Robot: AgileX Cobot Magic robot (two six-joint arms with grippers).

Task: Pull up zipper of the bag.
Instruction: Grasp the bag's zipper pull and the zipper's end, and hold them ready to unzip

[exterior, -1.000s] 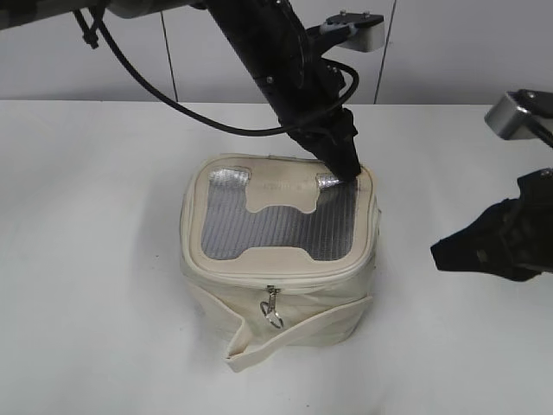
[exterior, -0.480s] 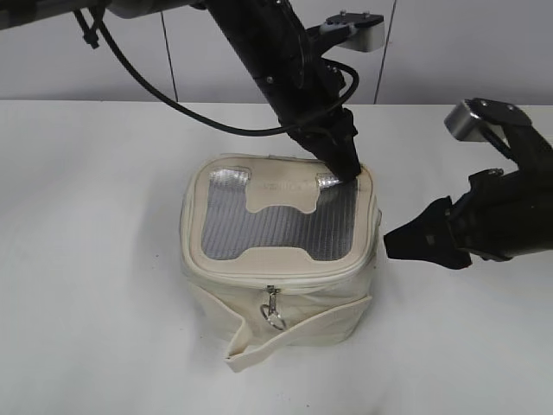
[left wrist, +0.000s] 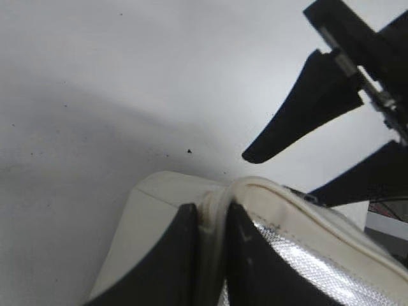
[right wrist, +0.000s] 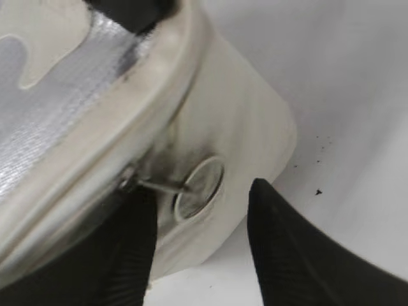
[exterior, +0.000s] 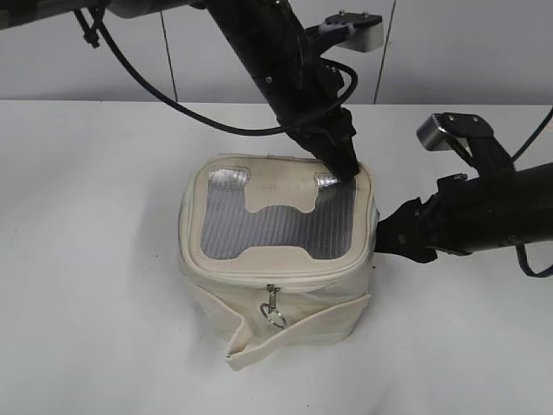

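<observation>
The cream boxy bag (exterior: pixel 285 298) sits mid-table, its lid with grey mesh panels facing up. The cream zipper (exterior: pixel 276 275) runs round the lid edge; one silver pull with a ring (exterior: pixel 273 309) hangs at the front. My left gripper (exterior: pixel 348 170) is shut on the lid's rim at the back right corner; the left wrist view shows its fingers (left wrist: pixel 213 220) pinching the cream edge. My right gripper (exterior: pixel 389 240) is open at the bag's right side. In the right wrist view its fingers (right wrist: pixel 201 213) straddle a second silver pull and ring (right wrist: pixel 197 185).
The white table (exterior: pixel 86 216) spreads on all sides of the bag. A loose cream strap (exterior: pixel 259 346) hangs off the bag's front lower edge. A pale wall stands behind the table.
My right arm has moved left from the table's right edge up to the bag's right side. The left gripper and the bag have stayed put.
</observation>
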